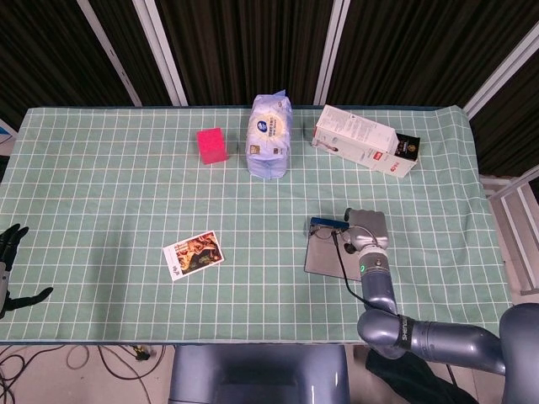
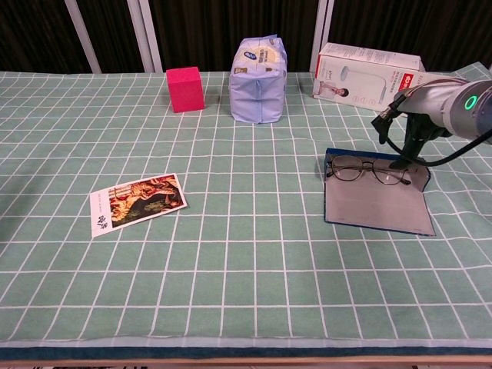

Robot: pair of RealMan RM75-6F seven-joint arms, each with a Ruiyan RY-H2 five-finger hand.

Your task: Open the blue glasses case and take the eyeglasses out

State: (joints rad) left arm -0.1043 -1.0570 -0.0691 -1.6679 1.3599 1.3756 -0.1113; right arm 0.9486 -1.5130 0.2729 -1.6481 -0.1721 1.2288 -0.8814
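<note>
the right hand (image 1: 368, 229) is at the right side of the frame, above the far right edge of the glasses case (image 2: 377, 201). in the head view it shows only as a grey block at the end of the arm, and in the chest view only the wrist, a black cable and part of the dark fingers show, so i cannot tell if the fingers are wide or closed, or if they touch something

the glasses case lies open and flat on the green checked cloth (image 2: 231, 254), right of the centre, with the grey inside up and a blue edge at the far side. the eyeglasses (image 2: 367, 171) lie in the case along its far edge, folded, with the lenses to the left

the left hand (image 1: 8, 268) is at the lower left edge of the head view, off the cloth, with dark fingers apart and nothing in them

a picture card (image 2: 137, 203) lies left of the centre. along the upper part of the cloth stand a pink block (image 2: 185, 89), a white and blue pack (image 2: 259, 80) and a white box (image 2: 369, 77) lying on its side
</note>
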